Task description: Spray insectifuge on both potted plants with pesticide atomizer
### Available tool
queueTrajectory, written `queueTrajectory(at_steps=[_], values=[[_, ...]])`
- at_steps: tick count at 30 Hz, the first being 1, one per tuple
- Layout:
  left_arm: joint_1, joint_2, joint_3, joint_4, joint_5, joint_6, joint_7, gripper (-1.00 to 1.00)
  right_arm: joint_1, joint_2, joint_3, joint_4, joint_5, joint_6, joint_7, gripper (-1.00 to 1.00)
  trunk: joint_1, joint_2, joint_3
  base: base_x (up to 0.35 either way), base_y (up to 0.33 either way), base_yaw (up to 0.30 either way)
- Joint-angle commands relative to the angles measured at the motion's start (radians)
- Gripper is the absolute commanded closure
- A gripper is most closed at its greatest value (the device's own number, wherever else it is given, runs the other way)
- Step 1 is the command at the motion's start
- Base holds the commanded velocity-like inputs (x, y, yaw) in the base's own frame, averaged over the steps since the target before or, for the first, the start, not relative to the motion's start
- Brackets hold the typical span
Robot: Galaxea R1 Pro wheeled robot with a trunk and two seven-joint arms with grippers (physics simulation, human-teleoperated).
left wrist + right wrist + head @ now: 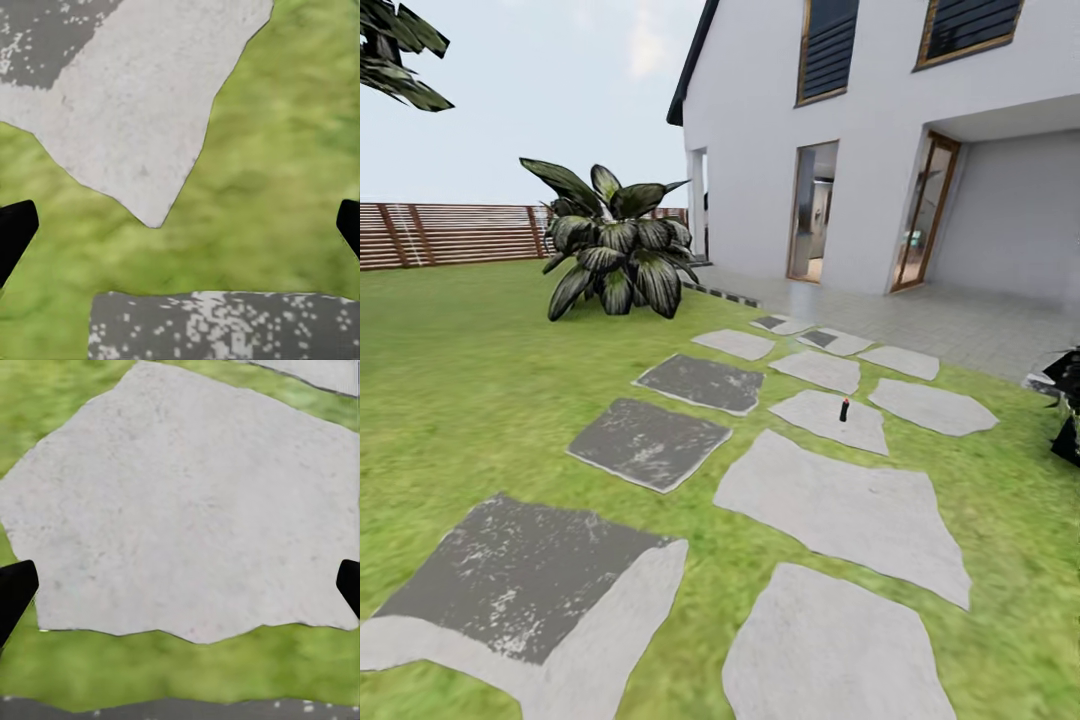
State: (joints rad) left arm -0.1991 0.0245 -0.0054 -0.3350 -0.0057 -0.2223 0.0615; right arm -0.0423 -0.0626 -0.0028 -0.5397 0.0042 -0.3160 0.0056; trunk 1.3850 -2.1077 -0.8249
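Head view: one pesticide atomizer [844,409], a small dark bottle, stands upright on a pale stepping stone [830,419] well ahead of the robot, in the middle of the path that leads toward the house [880,140]. One large broad-leaved plant [616,248] grows on the lawn [450,400] beyond the stones, in front of one stretch of brown slatted fence [445,234]; a dark leafy mass [1068,405] is cut off at the right edge and cannot be identified. Roughly a dozen stepping stones are countable, some pale and some dark-patched. Risk, in my judgement: the bottle is slim and free-standing, so an approach that ends too close or a sideways contact from an arm could topple it and leave it rolling on the slab. Left wrist view: the left gripper [180,225] is spread wide, one dark fingertip at each side edge, nothing between them, over grass and parts of two stones. Right wrist view: the right gripper [180,585] is likewise spread and empty, over one large pale slab [187,510]. Further risk: the bottle is far off, so a reach begun before the base closes in would fall short, and the leafy masses could be mistaken for the low rosettes to be sprayed
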Motion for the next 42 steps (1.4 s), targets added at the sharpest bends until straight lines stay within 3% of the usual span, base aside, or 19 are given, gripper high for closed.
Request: queueTrajectory(at_steps=[1, 42], values=[[0.0, 0.0, -0.001, 0.001, -0.001, -0.003, 0.003, -1.0, -0.001, 0.0, 0.0, 0.0, 0.0, -0.003, 0.001, -1.0, 0.0, 0.0, -0.001, 0.295, 0.191, -0.262], [0.0, 0.002, 0.002, 0.001, 0.0, -0.003, 0.003, -1.0, -0.001, 0.004, 0.0, 0.001, 0.0, -0.002, 0.001, -1.0, 0.0, 0.0, -0.001, 0.329, 0.088, -0.299]])
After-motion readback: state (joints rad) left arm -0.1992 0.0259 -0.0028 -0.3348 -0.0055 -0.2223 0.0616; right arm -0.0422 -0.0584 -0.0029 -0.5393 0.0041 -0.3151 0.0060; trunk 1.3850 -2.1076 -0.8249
